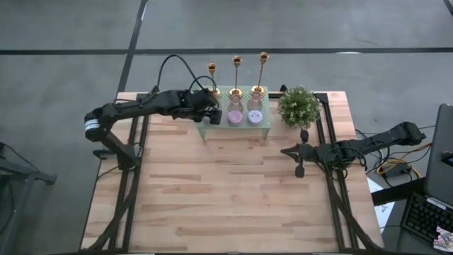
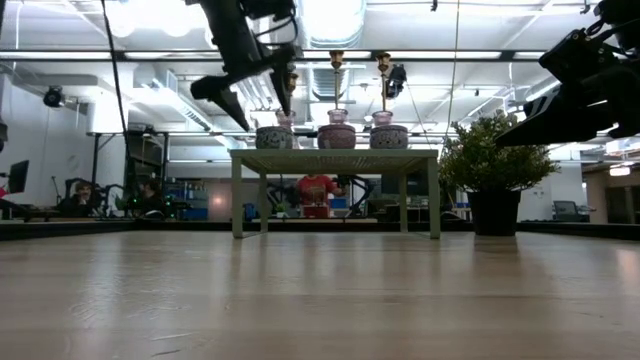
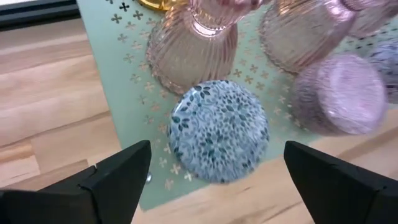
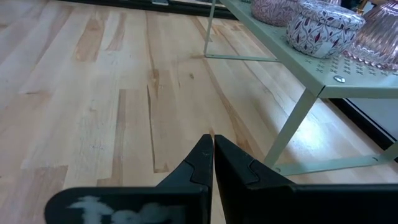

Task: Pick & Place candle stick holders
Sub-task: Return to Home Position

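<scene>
Now the left gripper (image 3: 216,152) hovers spread over the leaf-patterned candle (image 3: 217,130) on the shelf (image 1: 267,106). It should rise straight, clear of the three gold candle stick holders (image 1: 236,74) along the shelf's back. The right gripper (image 4: 212,143), pressed together, waits over the table (image 1: 212,198).

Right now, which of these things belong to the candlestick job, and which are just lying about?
Job: three gold candle stick holders on the green shelf; left gripper, open above that shelf; right gripper, shut.
Lying about: potted plant; patterned candles; pink glass jars.
</scene>
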You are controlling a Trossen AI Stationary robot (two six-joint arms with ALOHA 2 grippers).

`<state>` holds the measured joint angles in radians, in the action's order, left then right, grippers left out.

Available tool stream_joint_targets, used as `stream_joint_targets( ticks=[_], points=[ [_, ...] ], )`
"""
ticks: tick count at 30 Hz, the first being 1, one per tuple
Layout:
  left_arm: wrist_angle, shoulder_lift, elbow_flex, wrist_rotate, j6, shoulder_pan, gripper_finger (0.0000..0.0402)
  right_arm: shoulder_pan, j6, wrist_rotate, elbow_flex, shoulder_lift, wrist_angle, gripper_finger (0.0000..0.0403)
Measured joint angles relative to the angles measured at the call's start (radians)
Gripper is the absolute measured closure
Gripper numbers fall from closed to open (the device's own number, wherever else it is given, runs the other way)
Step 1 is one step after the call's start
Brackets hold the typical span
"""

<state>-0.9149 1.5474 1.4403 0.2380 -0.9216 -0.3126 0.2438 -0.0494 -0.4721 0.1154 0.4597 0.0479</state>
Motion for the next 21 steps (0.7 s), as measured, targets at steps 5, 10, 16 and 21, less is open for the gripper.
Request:
stream_joint_targets(
  ticks=[5, 10, 16, 21],
  points=[
    [-0.009, -0.052, -0.004, -0.007, 0.016, 0.003, 0.0032, 0.000, 0.000, 0.000, 0.000, 0.000, 0.000, 0.0394],
    [-0.005, -0.103, -0.005, -0.027, 0.030, 0.017, 0.0070, 0.000, 0.000, 0.000, 0.000, 0.000, 0.000, 0.0394],
    [0.003, -0.127, -0.005, -0.055, 0.027, 0.042, 0.0186, 0.000, -0.001, 0.000, 0.000, 0.000, 0.000, 0.0394],
    [0.035, -0.127, -0.005, -0.127, 0.008, 0.048, 0.0320, 0.000, -0.001, 0.000, 0.000, 0.000, 0.000, 0.0394]
  ],
)
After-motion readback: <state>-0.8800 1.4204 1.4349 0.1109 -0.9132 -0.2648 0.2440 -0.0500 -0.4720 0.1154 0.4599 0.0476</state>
